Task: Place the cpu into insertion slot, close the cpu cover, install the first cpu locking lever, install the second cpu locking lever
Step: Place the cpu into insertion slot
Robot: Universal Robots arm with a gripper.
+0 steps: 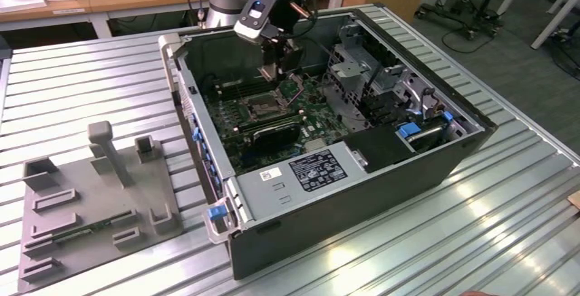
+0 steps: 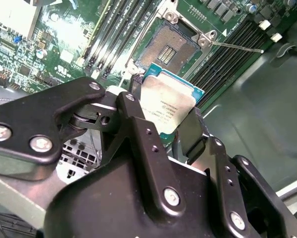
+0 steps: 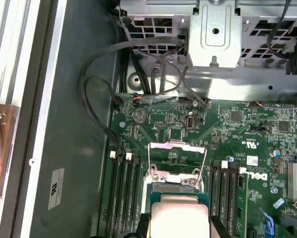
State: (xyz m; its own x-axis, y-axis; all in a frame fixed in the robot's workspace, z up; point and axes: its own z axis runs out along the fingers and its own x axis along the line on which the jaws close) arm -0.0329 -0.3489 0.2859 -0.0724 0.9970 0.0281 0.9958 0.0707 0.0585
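We see the fingers (image 2: 189, 133) closed on the cpu (image 2: 169, 101) in the second wrist view. They pinch it by two opposite edges, and its silvery top faces the camera. The chip is held off the green motherboard (image 2: 49, 44), near the insertion slot (image 2: 171, 46) but not touching it, and the slot's dark centre lies bare. A thin locking lever (image 2: 238, 47) sticks out beside the slot. In the first wrist view the cpu cover (image 3: 177, 161) stands swung open just beyond the chip. In the upper middle of the exterior view the arm reaches down into the open computer case (image 1: 363, 194), which lies on the slatted bench (image 1: 517, 194). A grey fixture tray (image 1: 91, 208) sits at the exterior view's lower left.
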